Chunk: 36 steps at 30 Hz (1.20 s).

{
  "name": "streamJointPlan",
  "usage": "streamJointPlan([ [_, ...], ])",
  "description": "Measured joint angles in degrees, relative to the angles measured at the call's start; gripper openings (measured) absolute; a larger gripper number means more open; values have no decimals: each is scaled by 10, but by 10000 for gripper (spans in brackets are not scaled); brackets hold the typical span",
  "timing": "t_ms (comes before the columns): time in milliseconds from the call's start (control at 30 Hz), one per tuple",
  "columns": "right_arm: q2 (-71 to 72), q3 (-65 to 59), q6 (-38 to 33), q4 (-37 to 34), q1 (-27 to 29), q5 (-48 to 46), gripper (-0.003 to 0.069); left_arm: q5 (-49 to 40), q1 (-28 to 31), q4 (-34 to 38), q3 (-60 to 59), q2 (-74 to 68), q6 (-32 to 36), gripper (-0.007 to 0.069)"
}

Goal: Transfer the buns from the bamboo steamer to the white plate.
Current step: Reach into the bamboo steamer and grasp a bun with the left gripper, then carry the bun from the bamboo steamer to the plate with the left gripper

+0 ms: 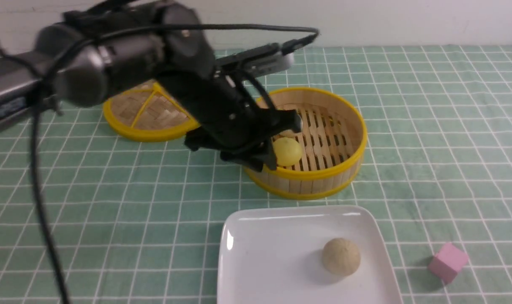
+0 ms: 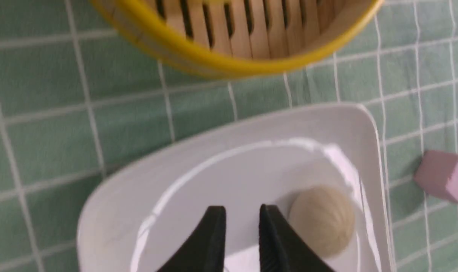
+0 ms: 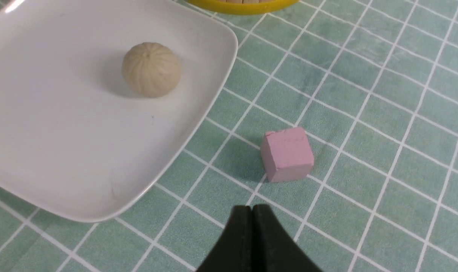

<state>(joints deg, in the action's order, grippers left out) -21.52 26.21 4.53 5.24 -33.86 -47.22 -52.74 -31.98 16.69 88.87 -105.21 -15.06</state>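
Note:
The bamboo steamer (image 1: 353,160) stands mid-table with a smooth yellow bun (image 1: 286,151) inside, near its front-left wall. In front of it lies the white plate (image 1: 260,253), carrying one beige ridged bun (image 1: 341,256). My left arm (image 1: 222,114) hangs high and close to the camera, covering the steamer's left side. In the left wrist view the left gripper (image 2: 242,211) is open a little, empty, by the steamer's front-left rim, near the yellow bun. My right gripper (image 3: 252,207) is shut and empty over the cloth near the plate's (image 3: 44,132) right edge.
A pink cube (image 1: 448,261) sits on the green checked cloth right of the plate, just ahead of the right gripper (image 3: 287,153). The flat woven lid (image 1: 146,118) lies behind and left of the steamer, partly behind my left arm.

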Motion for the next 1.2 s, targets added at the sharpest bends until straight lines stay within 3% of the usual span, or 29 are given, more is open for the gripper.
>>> streamJointPlan([
  [100, 0, 0, 0, 0, 0, 0, -6, -9, -28, -89, 114, -77, -46, 316],
  [233, 0, 0, 0, 0, 0, 0, -6, -15, -42, -173, 199, -141, -68, 407],
  [433, 0, 0, 0, 0, 0, 0, -4, 12, -43, -210, 232, -190, -70, 420],
  [600, 0, 0, 0, 0, 0, 0, 0, 56, -43, -212, 233, -230, -72, 356],
  [700, 0, 0, 0, 0, 0, 0, 0, 68, -43, -214, 233, -249, -72, 222],
  [733, 0, 0, 0, 0, 0, 0, 0, 69, -43, -214, 234, -249, -72, 210],
  [767, 0, 0, 0, 0, 0, 0, 1, 72, -43, -214, 234, -251, -72, 108],
  [833, 0, 0, 0, 0, 0, 0, 1, 67, -43, -213, 239, -249, -72, 41],
  [967, 0, 0, 0, 0, 0, 0, 4, 30, -43, -209, 247, -229, -72, 23],
  [1200, 2, 0, 0, 2, 0, 0, 10, -132, -43, -205, 270, -69, -35, 22],
])
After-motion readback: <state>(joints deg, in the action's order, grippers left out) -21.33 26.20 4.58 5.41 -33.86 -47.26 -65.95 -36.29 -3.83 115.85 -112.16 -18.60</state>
